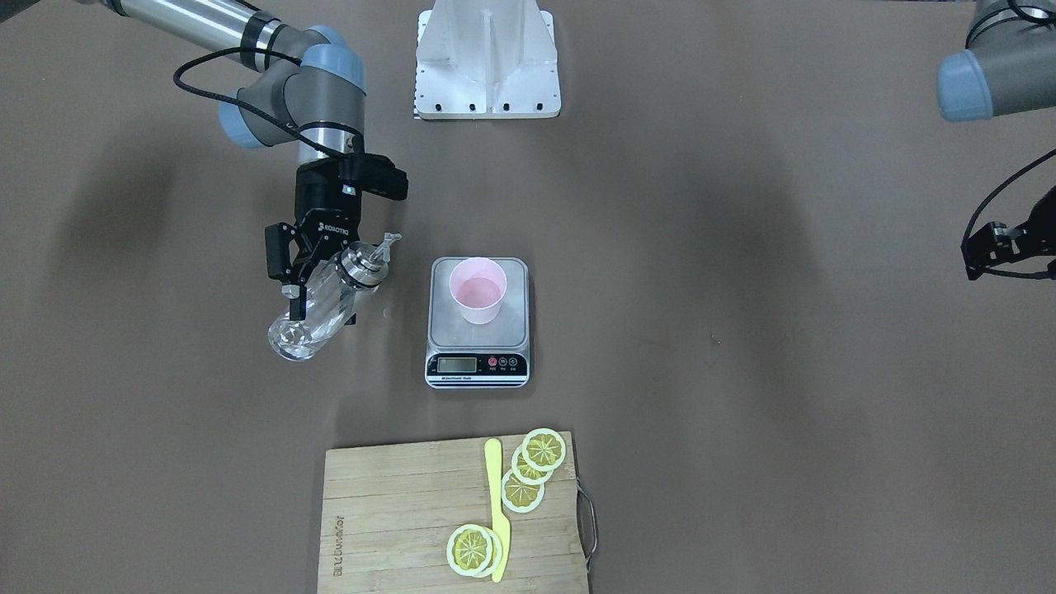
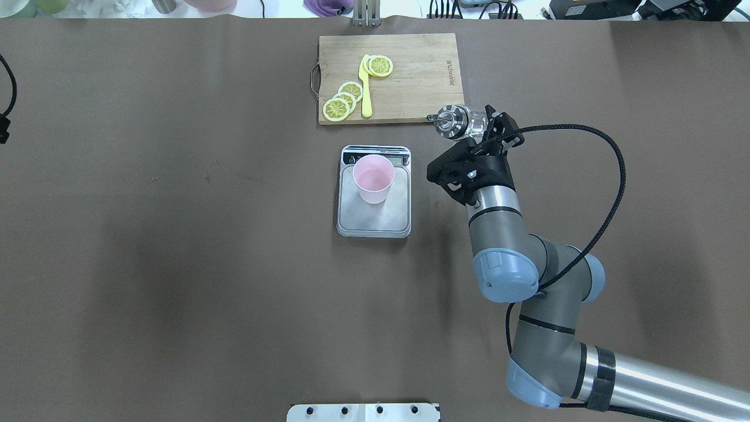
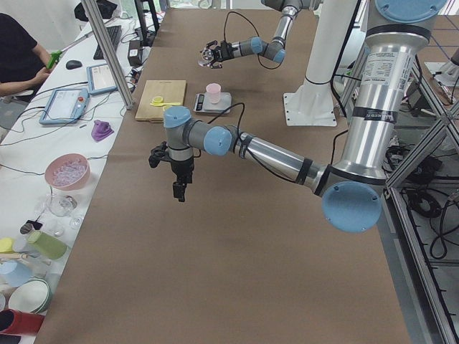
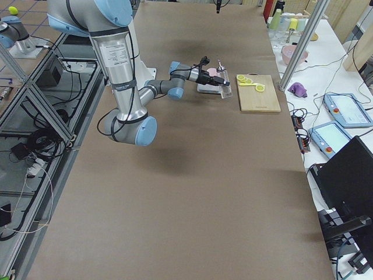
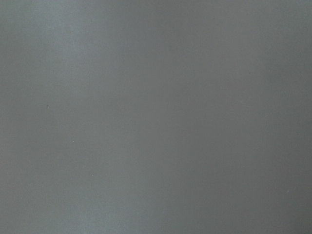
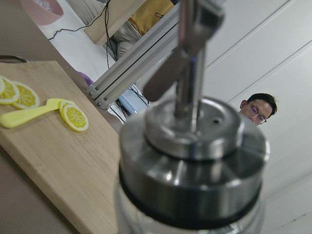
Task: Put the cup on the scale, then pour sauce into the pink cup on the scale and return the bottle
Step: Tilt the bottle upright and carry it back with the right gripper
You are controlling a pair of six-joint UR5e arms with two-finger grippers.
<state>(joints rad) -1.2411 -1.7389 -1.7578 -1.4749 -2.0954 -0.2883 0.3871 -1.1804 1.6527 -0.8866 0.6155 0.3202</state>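
Observation:
The pink cup (image 1: 478,290) stands upright on the silver scale (image 1: 513,328), also seen in the overhead view (image 2: 373,179). My right gripper (image 1: 326,299) is shut on the clear glass bottle (image 1: 318,323) and holds it tilted above the table beside the scale, apart from the cup. Its chrome spout (image 1: 381,250) points up toward the scale side. The bottle top fills the right wrist view (image 6: 195,156). Any sauce in the bottle or cup is too clear to make out. My left gripper (image 3: 178,190) hangs over bare table far from the scale; only its edge shows in the front view (image 1: 1002,243), and I cannot tell whether it is open or shut.
A wooden cutting board (image 1: 396,511) with lemon slices (image 1: 544,450) and a yellow knife (image 1: 495,495) lies beyond the scale from the robot. The white robot base (image 1: 487,62) is on the scale's other side. A person sits in the right wrist view's background (image 6: 257,108).

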